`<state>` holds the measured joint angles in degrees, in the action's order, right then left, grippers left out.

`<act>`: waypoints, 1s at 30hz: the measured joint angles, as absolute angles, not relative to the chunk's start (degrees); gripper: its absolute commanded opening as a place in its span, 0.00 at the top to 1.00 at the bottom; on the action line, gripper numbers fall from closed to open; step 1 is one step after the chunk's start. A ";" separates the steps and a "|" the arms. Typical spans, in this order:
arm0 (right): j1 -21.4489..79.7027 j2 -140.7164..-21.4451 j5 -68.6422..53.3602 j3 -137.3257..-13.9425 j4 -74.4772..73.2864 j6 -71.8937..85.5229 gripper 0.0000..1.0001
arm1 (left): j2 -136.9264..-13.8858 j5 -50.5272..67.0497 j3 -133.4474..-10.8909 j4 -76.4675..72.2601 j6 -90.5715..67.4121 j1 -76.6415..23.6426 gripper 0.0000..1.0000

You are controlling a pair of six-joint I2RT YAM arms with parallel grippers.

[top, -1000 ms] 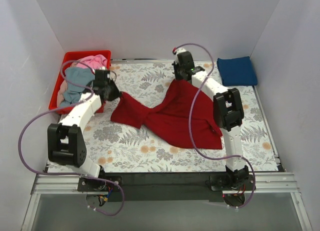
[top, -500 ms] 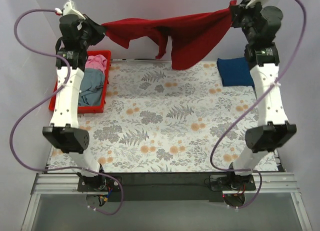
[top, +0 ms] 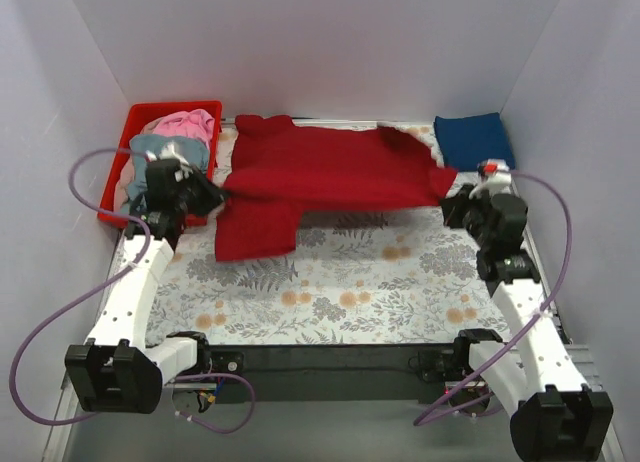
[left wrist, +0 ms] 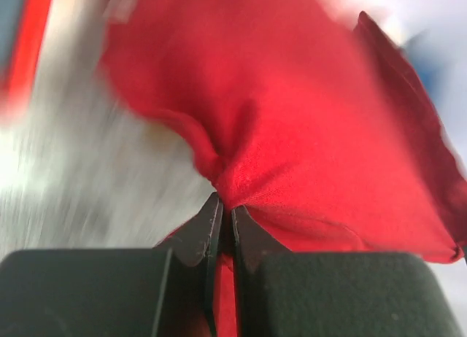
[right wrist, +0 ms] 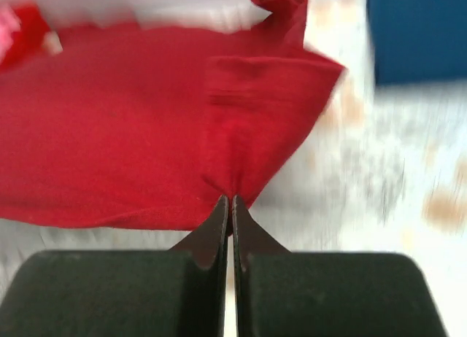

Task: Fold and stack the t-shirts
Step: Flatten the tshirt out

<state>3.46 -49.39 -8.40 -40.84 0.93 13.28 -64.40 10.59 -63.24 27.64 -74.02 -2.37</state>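
I see my left end effector [left wrist: 221, 206] and right end effector [right wrist: 228, 203] each pinching an edge of the dark red cloth t-shirt [top: 330, 172], stretched between them over the far half of the floral-patterned table [top: 380, 282]; a folded navy blue t-shirt [top: 473, 140] lies far right.

No text, labels, brands, numbers or signs can be read anywhere.
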 measured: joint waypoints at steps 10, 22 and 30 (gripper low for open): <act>3.38 -33.41 -1.72 -21.10 -18.02 21.82 0.65 | -51.42 16.69 -33.39 38.33 -78.78 -2.35 0.91; 3.33 -33.06 2.59 -28.27 -24.99 21.04 0.40 | -46.65 12.56 -37.74 45.01 -79.66 -2.35 0.46; 3.33 -53.17 -5.04 -35.83 -15.05 16.19 0.43 | -60.71 10.04 -47.57 39.07 -75.53 -2.35 0.45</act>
<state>3.33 -53.17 -5.04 -35.83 -15.05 16.19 -60.71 10.04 -47.57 39.07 -75.53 -2.35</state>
